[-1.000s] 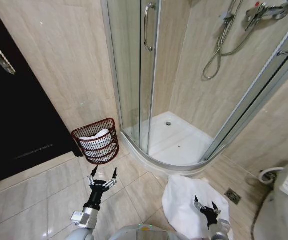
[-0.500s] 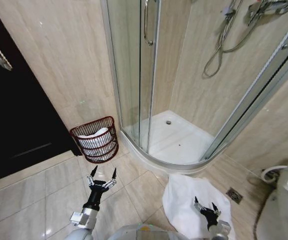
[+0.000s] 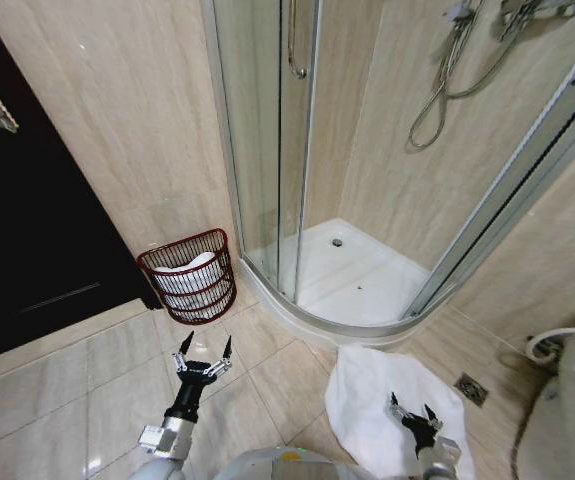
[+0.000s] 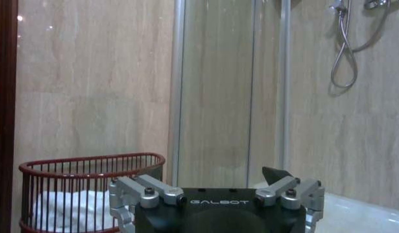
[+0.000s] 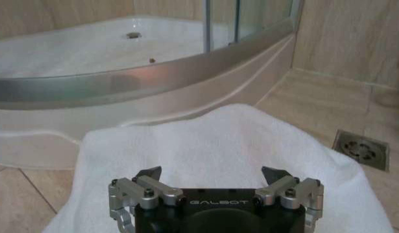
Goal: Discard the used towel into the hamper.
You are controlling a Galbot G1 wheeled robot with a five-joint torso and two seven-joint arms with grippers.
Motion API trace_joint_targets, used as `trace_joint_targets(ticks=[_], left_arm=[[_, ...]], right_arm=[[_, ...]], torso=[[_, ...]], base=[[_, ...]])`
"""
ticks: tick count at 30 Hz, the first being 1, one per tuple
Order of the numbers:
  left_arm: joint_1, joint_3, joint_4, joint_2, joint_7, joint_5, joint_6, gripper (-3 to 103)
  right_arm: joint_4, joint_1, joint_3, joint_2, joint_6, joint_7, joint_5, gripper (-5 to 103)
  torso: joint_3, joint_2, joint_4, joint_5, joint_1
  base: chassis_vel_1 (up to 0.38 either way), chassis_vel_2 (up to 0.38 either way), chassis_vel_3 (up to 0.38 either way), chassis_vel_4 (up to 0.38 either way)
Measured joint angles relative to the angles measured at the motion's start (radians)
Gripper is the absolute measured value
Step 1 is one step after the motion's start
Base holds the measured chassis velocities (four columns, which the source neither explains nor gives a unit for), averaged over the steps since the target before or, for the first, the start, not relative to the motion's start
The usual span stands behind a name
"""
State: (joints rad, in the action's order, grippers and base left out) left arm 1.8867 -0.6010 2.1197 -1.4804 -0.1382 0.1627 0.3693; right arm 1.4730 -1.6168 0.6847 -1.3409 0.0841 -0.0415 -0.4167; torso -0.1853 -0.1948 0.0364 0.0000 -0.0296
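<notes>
Towel: my right gripper (image 3: 412, 409), fingers spread and empty, hangs over the crumpled white towel (image 3: 382, 392) on the beige tiled floor (image 3: 57, 390), beside the shower tray (image 3: 352, 280).
Left gripper (image 3: 204, 349): fingers apart, empty, short of the hamper.
Hamper: dark reddish-brown openwork basket (image 3: 189, 275) against the wall, white cloth inside.

One hamper (image 3: 189, 274), one floor towel (image 3: 392, 410), two open claws: left claw (image 3: 205, 349), right claw (image 3: 412, 411).
</notes>
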Motion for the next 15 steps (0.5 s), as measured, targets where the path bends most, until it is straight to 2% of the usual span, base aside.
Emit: trace_joint_targets(ticks=[7, 15], left_arm=[[0.007, -0.002, 0.005, -0.002, 0.005, 0.002, 0.003, 100], [0.011, -0.013, 0.016, -0.006, 0.005, 0.001, 0.003, 100]], right_arm=[[-0.095, 0.081, -0.003, 0.018, -0.055, 0.045, -0.044, 100], [-0.235, 0.174, -0.007, 0.021, -0.079, 0.092, -0.030, 100]], torso=[[0.002, 0.002, 0.0001, 0.0001, 0.000], [-0.001, -0.002, 0.0000, 0.0001, -0.001]], base=[[0.000, 0.000, 0.000, 0.000], [0.000, 0.000, 0.000, 0.000]])
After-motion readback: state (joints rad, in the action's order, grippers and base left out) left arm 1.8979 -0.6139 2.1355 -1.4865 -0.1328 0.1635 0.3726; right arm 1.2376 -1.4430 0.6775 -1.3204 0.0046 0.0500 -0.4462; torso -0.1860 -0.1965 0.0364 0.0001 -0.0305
